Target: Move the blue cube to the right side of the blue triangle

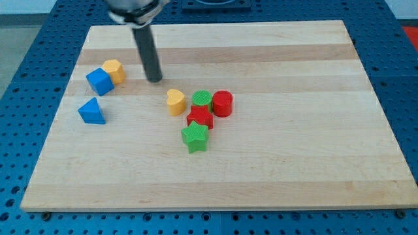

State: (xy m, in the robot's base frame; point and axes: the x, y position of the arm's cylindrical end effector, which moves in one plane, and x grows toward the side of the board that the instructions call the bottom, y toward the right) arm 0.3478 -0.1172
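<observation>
The blue cube (99,81) sits near the board's left edge, touching a yellow hexagonal block (114,70) at its upper right. The blue triangle (92,111) lies just below the cube, a small gap apart. My tip (155,79) rests on the board to the right of the yellow hexagonal block and the blue cube, touching neither. The dark rod rises from it toward the view's top.
A yellow heart block (175,102) lies near the board's middle. Right of it cluster a green cylinder (202,99), a red cylinder (223,103), a red star (200,118) and a green star (194,138). The wooden board (294,163) lies on a blue perforated table.
</observation>
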